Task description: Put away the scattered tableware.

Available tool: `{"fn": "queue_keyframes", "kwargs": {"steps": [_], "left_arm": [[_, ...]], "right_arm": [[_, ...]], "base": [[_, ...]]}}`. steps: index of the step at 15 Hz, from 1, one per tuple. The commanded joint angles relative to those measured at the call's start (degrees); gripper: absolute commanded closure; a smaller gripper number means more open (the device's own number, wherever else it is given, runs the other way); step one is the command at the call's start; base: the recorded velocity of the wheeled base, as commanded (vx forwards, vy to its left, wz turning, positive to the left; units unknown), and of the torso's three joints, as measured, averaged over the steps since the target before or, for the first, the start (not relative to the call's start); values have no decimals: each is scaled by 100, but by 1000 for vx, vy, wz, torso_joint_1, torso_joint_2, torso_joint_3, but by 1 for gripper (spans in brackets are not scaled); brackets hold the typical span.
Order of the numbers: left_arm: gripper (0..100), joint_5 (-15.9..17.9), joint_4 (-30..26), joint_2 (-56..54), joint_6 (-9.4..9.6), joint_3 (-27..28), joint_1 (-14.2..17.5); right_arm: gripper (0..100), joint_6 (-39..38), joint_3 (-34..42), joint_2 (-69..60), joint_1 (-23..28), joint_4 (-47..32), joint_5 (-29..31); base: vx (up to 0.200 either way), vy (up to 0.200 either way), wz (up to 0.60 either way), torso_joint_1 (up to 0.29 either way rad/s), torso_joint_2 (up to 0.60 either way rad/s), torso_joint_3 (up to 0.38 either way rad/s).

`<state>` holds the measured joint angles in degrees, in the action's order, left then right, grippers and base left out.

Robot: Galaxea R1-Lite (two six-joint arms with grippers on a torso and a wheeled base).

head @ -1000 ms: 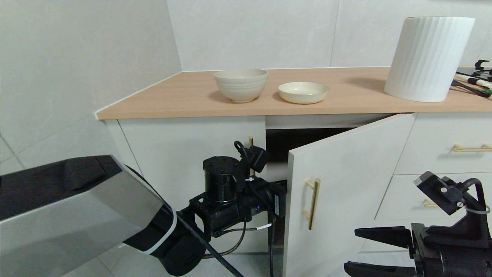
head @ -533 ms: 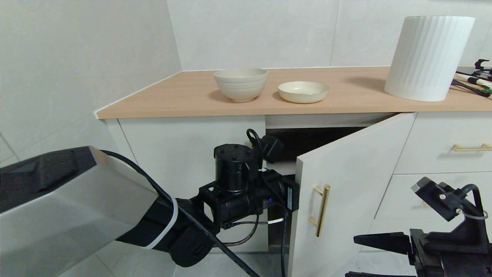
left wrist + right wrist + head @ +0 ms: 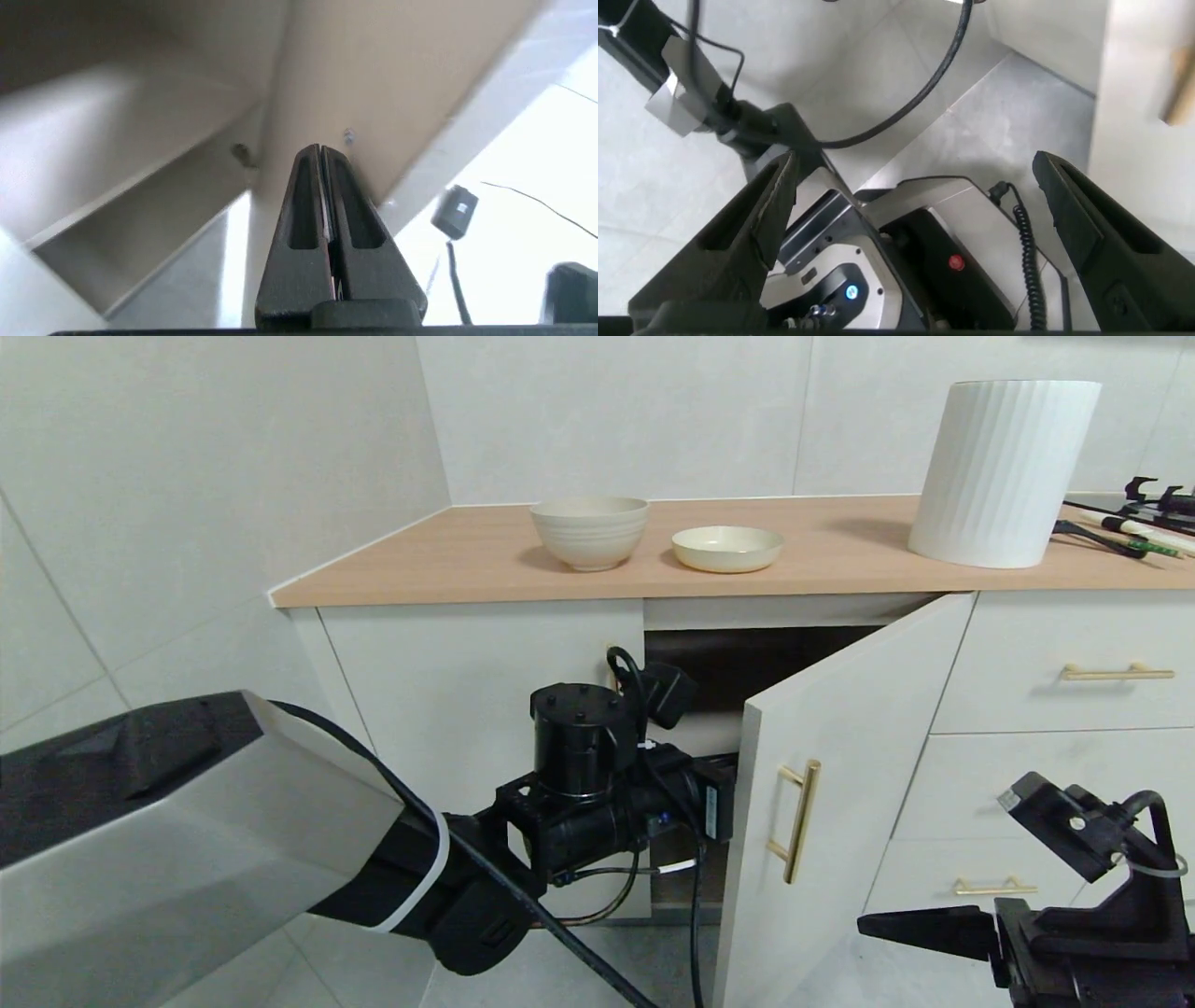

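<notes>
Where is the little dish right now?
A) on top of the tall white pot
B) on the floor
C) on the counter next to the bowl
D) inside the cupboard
C: the dish sits on the wooden counter, right beside the bowl.

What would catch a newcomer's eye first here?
The half-open cabinet door under the wooden counter, with the left gripper, shut, reaching into the gap behind it. Up on the counter sit a ribbed bowl and a shallow dish, with a tall white ribbed container farther right.
</notes>
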<state>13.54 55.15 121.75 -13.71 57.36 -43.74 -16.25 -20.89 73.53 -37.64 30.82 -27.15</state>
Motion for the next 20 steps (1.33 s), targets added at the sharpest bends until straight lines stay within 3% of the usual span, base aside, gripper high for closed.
{"fn": "queue_keyframes", "kwargs": {"steps": [1, 5, 6, 7, 8, 9, 10, 14, 15, 17, 18, 19, 20], "left_arm": [[100, -141, -4, 200, 9, 188, -29], [100, -370, 22, 148, 0, 223, -407], [100, -256, 13, -72, -131, 91, -627], [100, 342, -31, -520, -720, -163, -899], [100, 1159, -31, -951, -1327, -427, -1014], [100, 1695, -4, -1180, -1599, -585, -1014], [100, 2047, -4, -1338, -1687, -691, -882], [100, 1827, -22, -1241, -1169, -902, -328], [100, 1722, -39, -1268, -923, -998, -196], [100, 1133, -119, -1364, -342, -1104, -3], [100, 808, -180, -1470, -158, -1174, 23], [100, 570, -233, -1681, -61, -1306, 41], [100, 553, -321, -1953, -52, -1473, 129]], "right_arm": [[0, 8, -2, 21, -6, 3, -1], [0, 17, 33, -85, -94, 12, -10], [0, 17, 50, -199, -138, 12, -54], [0, 17, 112, -419, -191, 3, -273], [0, 34, 191, -621, -208, 3, -599], [0, 34, 261, -753, -208, 3, -871], [0, 43, 323, -955, -217, 3, -1319], [0, 236, 411, -937, -551, -32, -1346], [0, 236, 393, -893, -551, -41, -1337], [0, 245, 402, -788, -560, -32, -1328], [0, 289, 402, -753, -595, -41, -1328], [0, 359, 393, -647, -648, -41, -1311], [0, 359, 305, -454, -648, -41, -1117]], "base": [[0, 0, 0, 0, 0, 0], [0, 0, 0, 0, 0, 0], [0, 0, 0, 0, 0, 0], [0, 0, 0, 0, 0, 0], [0, 0, 0, 0, 0, 0], [0, 0, 0, 0, 0, 0], [0, 0, 0, 0, 0, 0], [0, 0, 0, 0, 0, 0], [0, 0, 0, 0, 0, 0], [0, 0, 0, 0, 0, 0], [0, 0, 0, 0, 0, 0], [0, 0, 0, 0, 0, 0], [0, 0, 0, 0, 0, 0]]}}
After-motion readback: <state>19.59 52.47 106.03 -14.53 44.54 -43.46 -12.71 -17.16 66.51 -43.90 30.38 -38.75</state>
